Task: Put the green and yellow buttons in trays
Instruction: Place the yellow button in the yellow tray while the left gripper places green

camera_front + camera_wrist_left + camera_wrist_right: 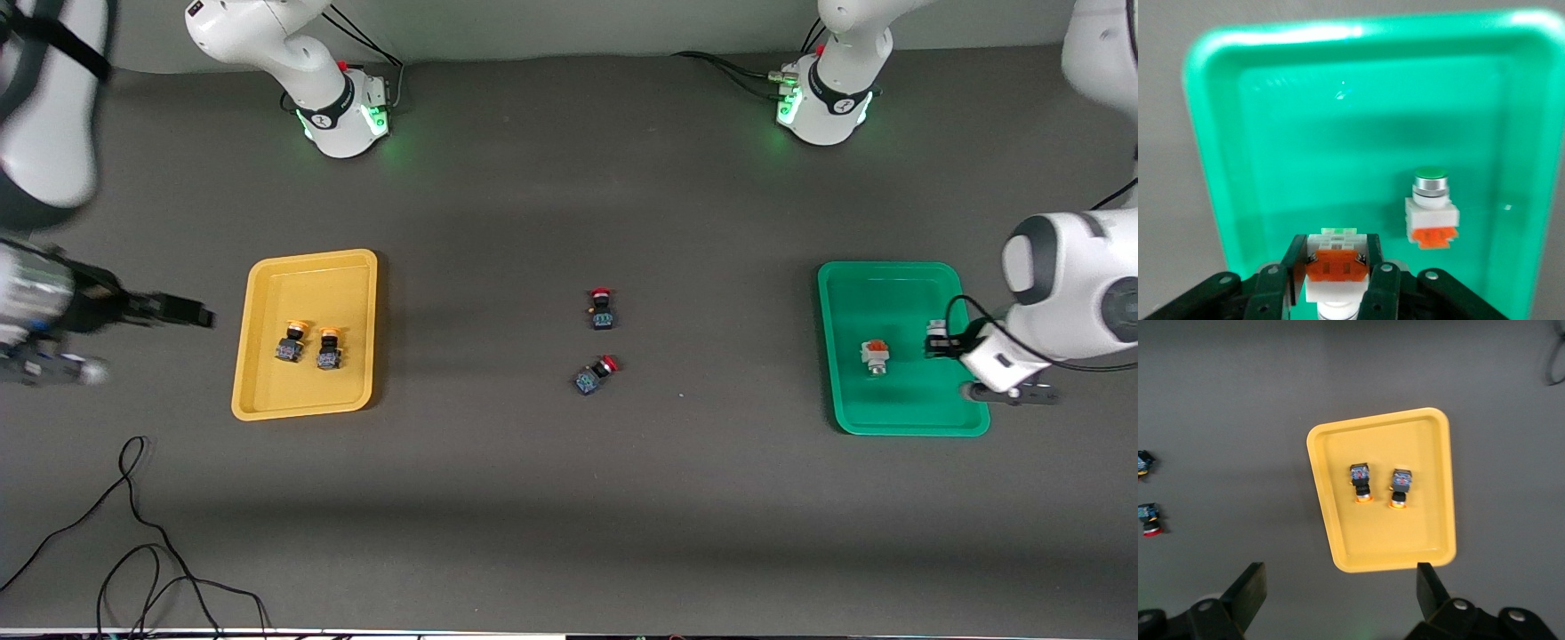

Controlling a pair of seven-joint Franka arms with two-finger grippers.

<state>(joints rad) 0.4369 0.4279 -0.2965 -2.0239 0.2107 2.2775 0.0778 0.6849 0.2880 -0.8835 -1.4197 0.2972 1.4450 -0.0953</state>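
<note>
The green tray (898,293) lies toward the left arm's end of the table. In it rests one green button (875,356) with a white body and an orange block, also visible in the left wrist view (1431,210). My left gripper (935,340) hangs low over that tray (1271,133), shut on a second green button (1336,263). The yellow tray (307,267) holds two yellow buttons (291,341) (329,348) side by side. My right gripper (197,314) is open and holds nothing, up over the table beside the yellow tray (1331,540).
Two red-capped switches (602,308) (594,374) lie in the middle of the table between the trays. A black cable (133,533) loops on the table near the front camera, at the right arm's end.
</note>
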